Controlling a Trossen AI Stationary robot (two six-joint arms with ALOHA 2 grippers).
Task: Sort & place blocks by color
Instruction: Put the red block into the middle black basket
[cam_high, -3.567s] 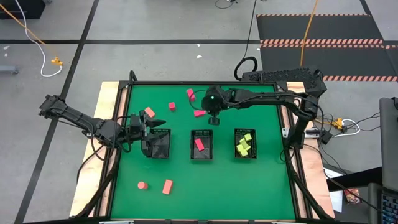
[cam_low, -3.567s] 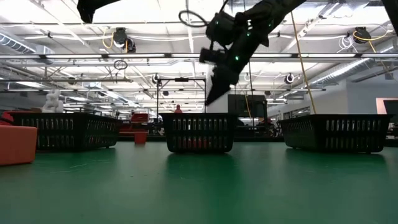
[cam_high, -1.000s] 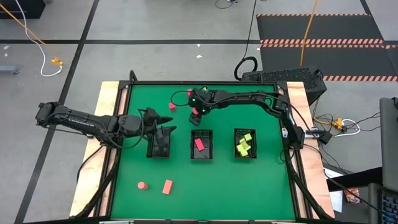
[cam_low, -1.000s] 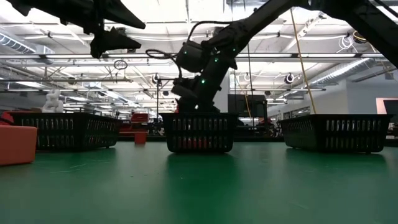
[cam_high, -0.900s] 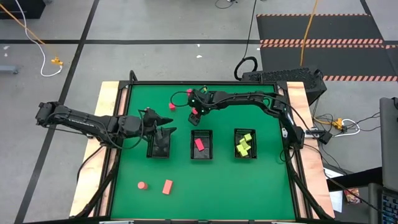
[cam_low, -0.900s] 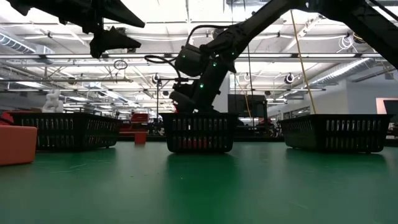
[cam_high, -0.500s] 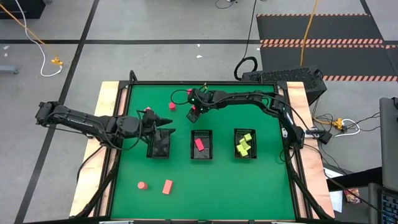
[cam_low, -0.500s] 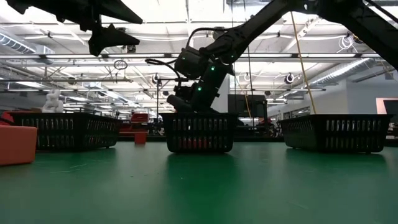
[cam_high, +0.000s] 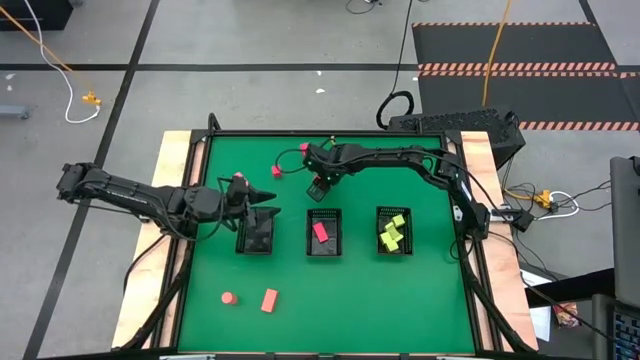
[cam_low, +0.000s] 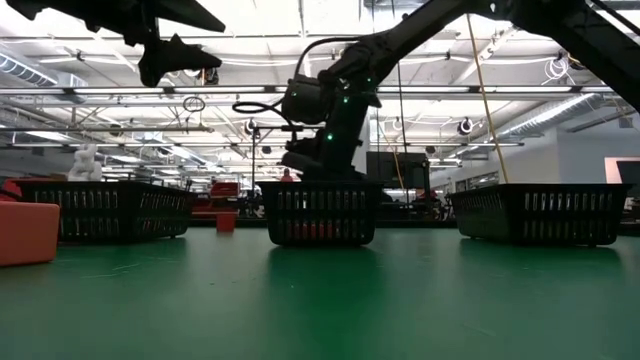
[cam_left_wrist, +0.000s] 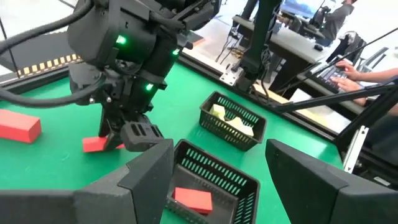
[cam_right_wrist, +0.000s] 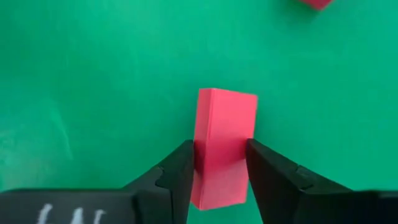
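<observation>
Risk: slip or skew on lift. Right gripper low over far part of green table, fingers pressed against both long sides of pink-red bar, bar flat on mat just behind middle basket. Grip near one end only; possible rotation, drop short of basket. Left gripper spread, empty, above left basket. Crowding likely if both converge. Salmon blocks loose near front.
</observation>
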